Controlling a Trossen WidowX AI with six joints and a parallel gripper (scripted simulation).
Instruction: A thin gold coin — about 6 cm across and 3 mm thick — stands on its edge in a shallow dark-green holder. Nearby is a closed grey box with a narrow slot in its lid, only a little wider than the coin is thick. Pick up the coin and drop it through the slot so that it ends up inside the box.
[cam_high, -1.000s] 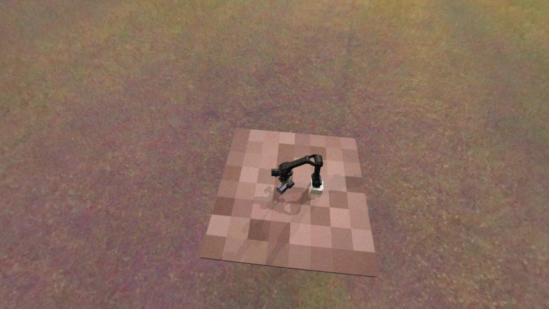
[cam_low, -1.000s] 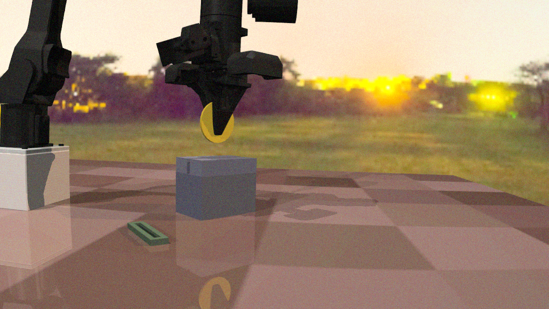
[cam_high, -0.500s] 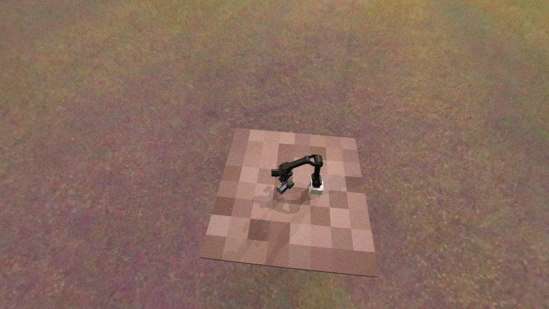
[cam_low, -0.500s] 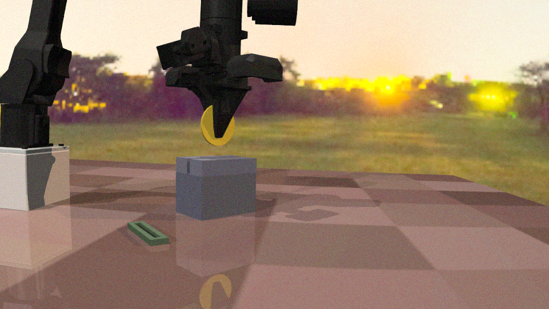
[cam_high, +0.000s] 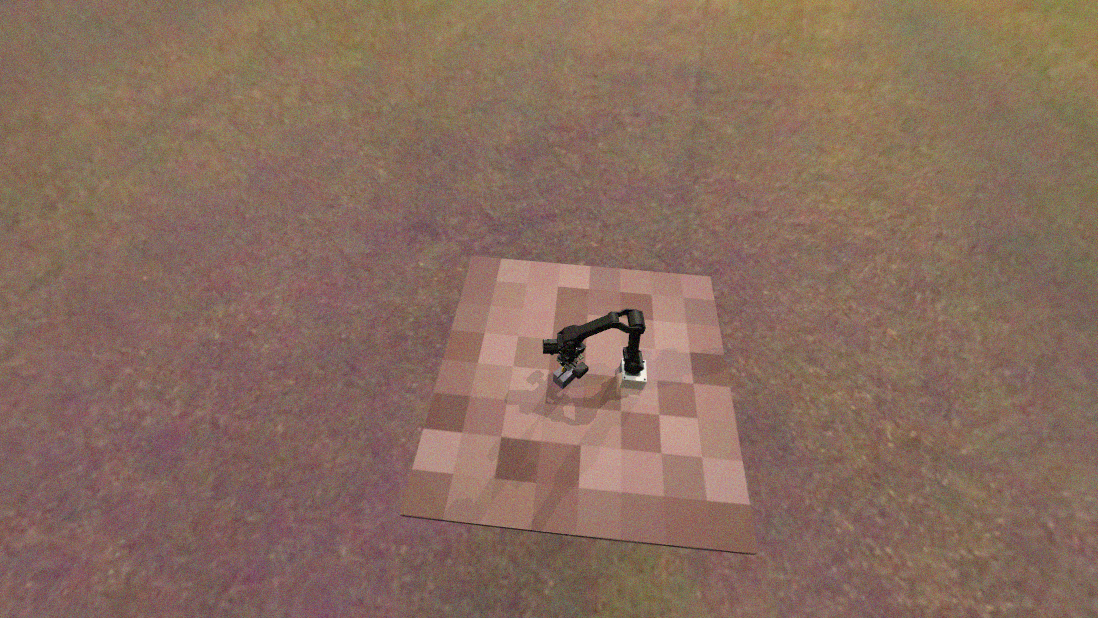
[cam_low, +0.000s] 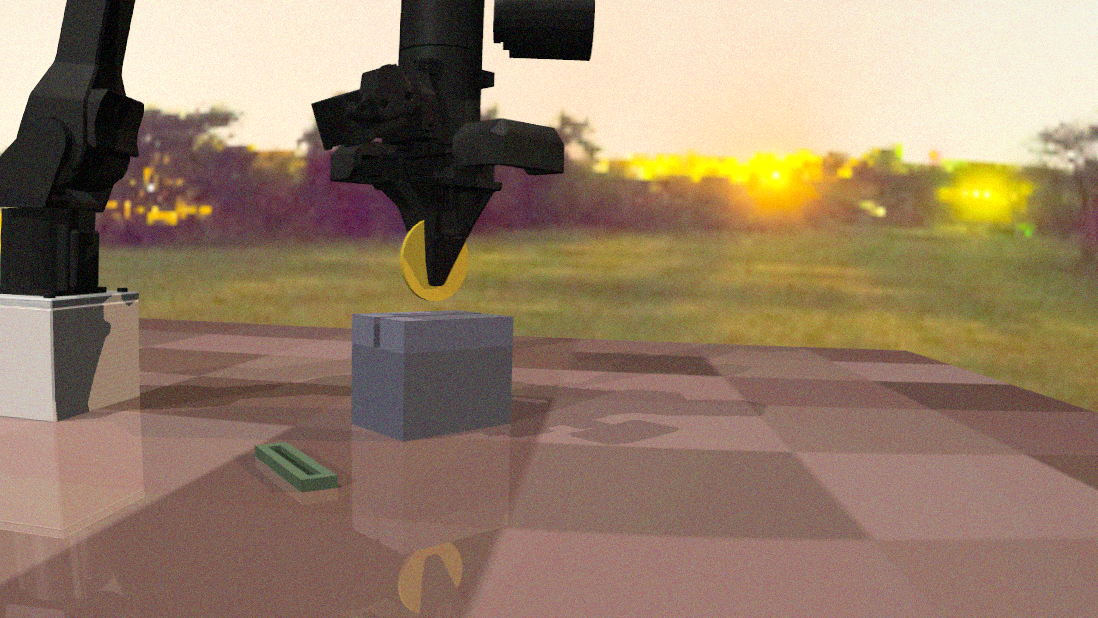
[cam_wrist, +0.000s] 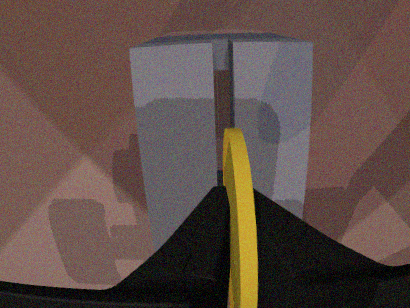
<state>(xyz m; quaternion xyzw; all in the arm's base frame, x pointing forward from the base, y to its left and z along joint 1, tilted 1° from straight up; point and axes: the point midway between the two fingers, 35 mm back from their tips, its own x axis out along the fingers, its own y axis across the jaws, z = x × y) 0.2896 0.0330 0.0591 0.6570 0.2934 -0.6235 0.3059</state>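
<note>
My gripper (cam_low: 436, 280) is shut on the gold coin (cam_low: 413, 264) (cam_wrist: 242, 220) and holds it upright, on edge, a little above the grey box (cam_low: 457, 383) (cam_wrist: 175, 150) (cam_high: 564, 377). In the wrist view the slot (cam_wrist: 223, 95) runs away from the camera, and the coin's far edge appears beside the slot's right side, with its plane roughly along the slot. The coin's lower edge is clear of the lid in the exterior view. The dark-green holder (cam_low: 307, 479) lies empty on the table in front of the box. In the top view the coin is too small to judge.
The arm's white base (cam_low: 92, 360) (cam_high: 633, 376) stands left of the box in the exterior view and right of it in the top view. The checkered table top (cam_high: 599, 468) (cam_low: 653, 491) carries everything and ends behind the box in the exterior view.
</note>
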